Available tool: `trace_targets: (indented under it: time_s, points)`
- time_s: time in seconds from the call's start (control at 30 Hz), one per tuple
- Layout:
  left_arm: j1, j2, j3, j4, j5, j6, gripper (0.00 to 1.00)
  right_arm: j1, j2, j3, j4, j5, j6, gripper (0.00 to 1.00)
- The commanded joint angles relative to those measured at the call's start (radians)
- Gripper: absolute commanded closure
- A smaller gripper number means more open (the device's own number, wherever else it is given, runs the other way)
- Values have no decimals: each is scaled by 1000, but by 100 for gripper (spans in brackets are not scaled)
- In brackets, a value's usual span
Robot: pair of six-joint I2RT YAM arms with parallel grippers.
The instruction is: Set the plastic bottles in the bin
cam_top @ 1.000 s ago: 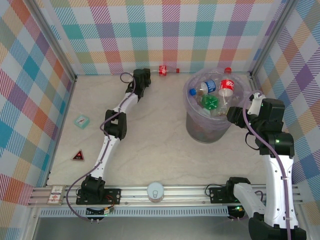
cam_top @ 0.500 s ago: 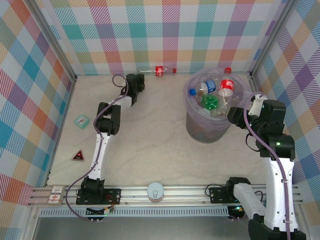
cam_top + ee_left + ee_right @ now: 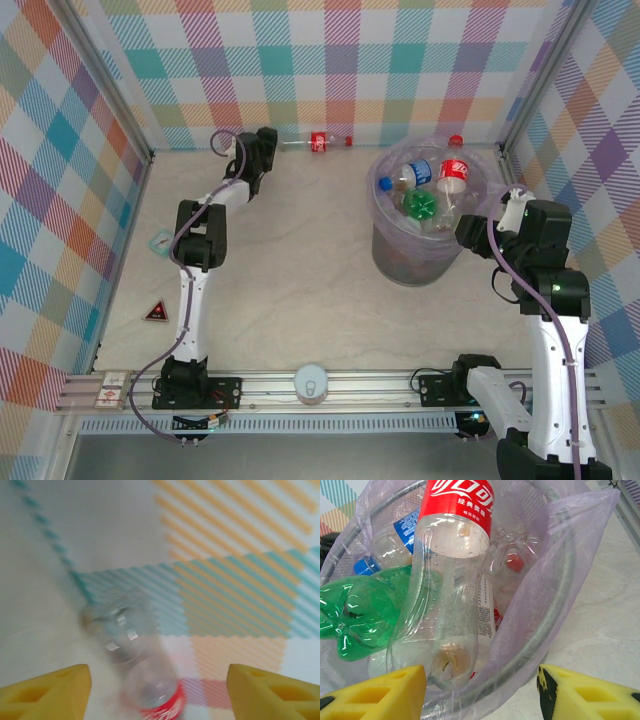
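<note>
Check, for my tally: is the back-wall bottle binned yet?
Out: bottle lies on its side on the table, left of the bin.

The red label [image 3: 457, 502] on the clear bottle [image 3: 445, 610] lying in the bin [image 3: 559, 620] carries a white Chinese script logo with 经典美味 beneath it. Print on the blue-labelled bottle [image 3: 406, 527] beside it is too small to read.

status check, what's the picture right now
left fingers open, facing red-label bottle by back wall. right fingers open at bin rim. nothing blocking.
</note>
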Motion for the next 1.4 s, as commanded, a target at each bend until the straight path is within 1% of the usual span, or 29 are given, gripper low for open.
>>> trace_targets:
  time_s: [0.0, 0.13, 0.2, 0.27, 0.37, 0.43, 0.53, 0.63, 0.77, 0.83, 0.97, 1.1, 1.23, 1.37]
  points:
    - [9, 136, 156, -189, 38, 41, 21, -5, -17, 5, -11, 11, -1, 39]
    - [10, 267, 400, -310, 73, 92, 14, -6, -18, 13, -16, 20, 0, 39]
    - [13, 316, 486, -373, 72, 116, 9, -6, -17, 10, -14, 19, 4, 39]
    - [17, 336, 505, -371, 69, 108, 8, -5, -20, 4, -8, 19, 8, 39]
    - [14, 371, 548, -371, 67, 105, 8, -5, -22, -9, 2, 23, 15, 40]
    - [10, 411, 613, -389, 74, 98, 9, -5, -26, -21, 11, 23, 22, 40]
    - [5, 440, 629, -376, 80, 67, 11, -5, -32, -28, 17, 24, 29, 40]
    - [-4, 453, 630, -377, 79, 71, 15, -6, -38, -31, 20, 27, 31, 40]
    - [-9, 490, 650, -367, 72, 46, 23, -6, -44, -28, 19, 35, 35, 40]
    - [-11, 507, 666, -361, 69, 41, 31, -6, -45, -26, 19, 37, 37, 39]
    - [-11, 517, 666, -357, 67, 50, 42, -5, -51, -24, 17, 44, 43, 40]
    - [-10, 513, 666, -359, 71, 73, 57, -5, -59, -24, 16, 51, 52, 40]
    - [-9, 496, 654, -360, 91, 101, 65, -6, -61, -26, 16, 52, 58, 40]
    - [-11, 441, 586, -347, 114, 140, 74, -6, -67, -26, 16, 57, 60, 40]
